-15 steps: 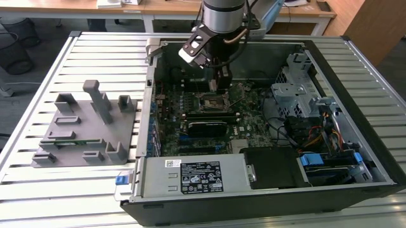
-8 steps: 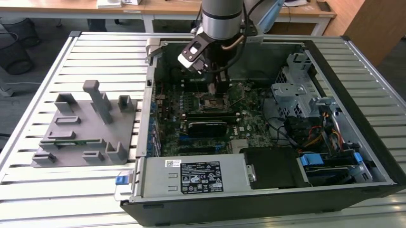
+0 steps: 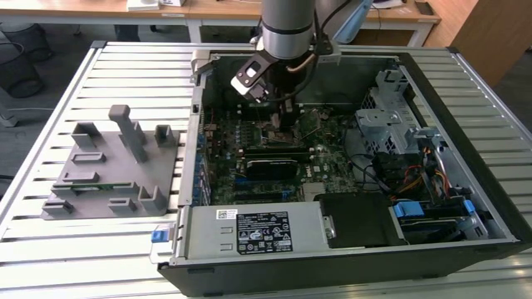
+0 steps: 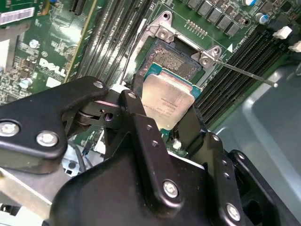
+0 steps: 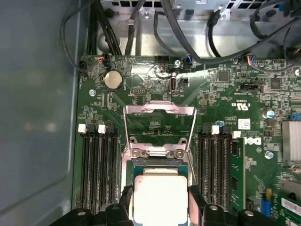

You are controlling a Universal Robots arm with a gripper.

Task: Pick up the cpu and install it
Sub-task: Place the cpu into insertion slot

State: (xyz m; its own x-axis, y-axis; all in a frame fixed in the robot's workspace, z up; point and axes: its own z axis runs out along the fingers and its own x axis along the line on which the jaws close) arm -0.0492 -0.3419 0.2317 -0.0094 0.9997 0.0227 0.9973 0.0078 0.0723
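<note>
Second wrist view: the gripper (image 4: pixel 164 115) pinches the cpu (image 4: pixel 165 96) by two opposite edges over the open socket (image 4: pixel 175 59); keeping it level and square likely matters most.

cpu (image 4: pixel 170 99): square, silver-grey lid, thin green rim (print on lid). Lies level, gripped at two opposite edges by gripper (image 4: pixel 165 113), just over the open socket (image 4: pixel 176 59).

From my screens the cpu (image 5: pixel 162 197) runs off the first wrist view's edge, its flanks covered by the fingers (image 5: pixel 196 202); I can't tell whether it touches the socket (image 4: pixel 172 59) beneath
</note>
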